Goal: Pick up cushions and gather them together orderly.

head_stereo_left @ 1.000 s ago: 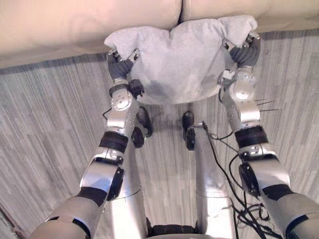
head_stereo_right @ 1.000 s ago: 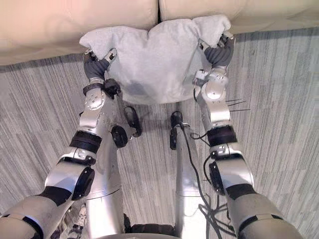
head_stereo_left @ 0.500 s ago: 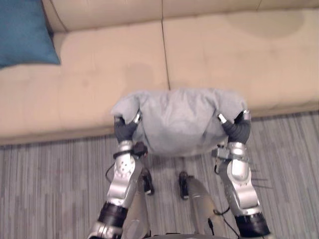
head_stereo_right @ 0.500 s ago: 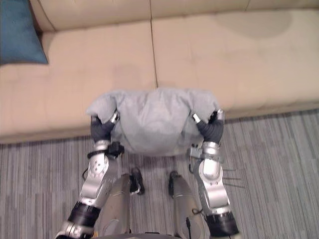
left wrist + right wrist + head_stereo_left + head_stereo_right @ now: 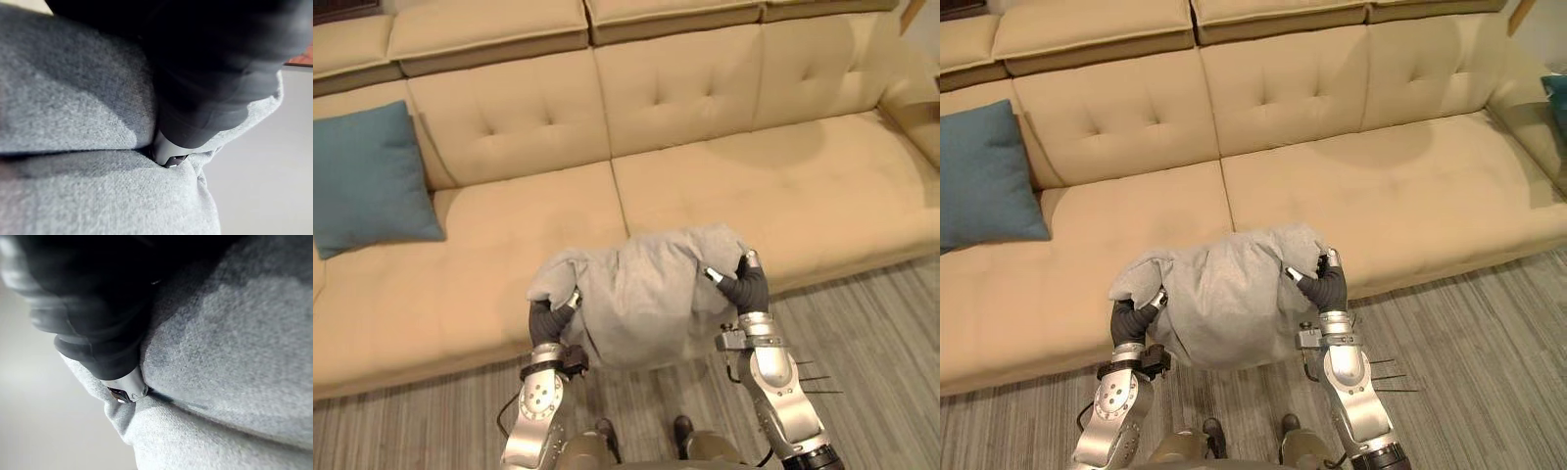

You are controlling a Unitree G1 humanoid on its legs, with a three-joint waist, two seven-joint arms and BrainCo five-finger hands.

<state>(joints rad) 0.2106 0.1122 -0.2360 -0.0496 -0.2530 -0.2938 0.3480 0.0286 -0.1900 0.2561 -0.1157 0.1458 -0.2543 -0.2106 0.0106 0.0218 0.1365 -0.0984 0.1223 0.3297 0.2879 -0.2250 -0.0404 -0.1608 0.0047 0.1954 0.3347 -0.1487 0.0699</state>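
Gripping puffy grey fabric cushion (image 5: 641, 294): L hand (image 5: 551, 318), R hand (image 5: 745, 285) both clenched.

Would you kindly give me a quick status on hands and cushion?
Left hand, right hand: both shut on grey cushion. Cushion held up at sofa front edge. Blue cushion leans at sofa's left end.

Both arms reach forward from the lower edge, the left arm (image 5: 536, 431) from about 7 o'clock and the right arm (image 5: 781, 401) from about 5 o'clock, with the forearms angled slightly inward. The left hand (image 5: 551, 319) grips the grey cushion (image 5: 641, 294) at its 9 o'clock side; the right hand (image 5: 750, 286) is at 3 o'clock, a little higher. Each dark ribbed cover faces outward, and the silver fingers (image 5: 574, 299) curl into the cloth, pinching a fold.
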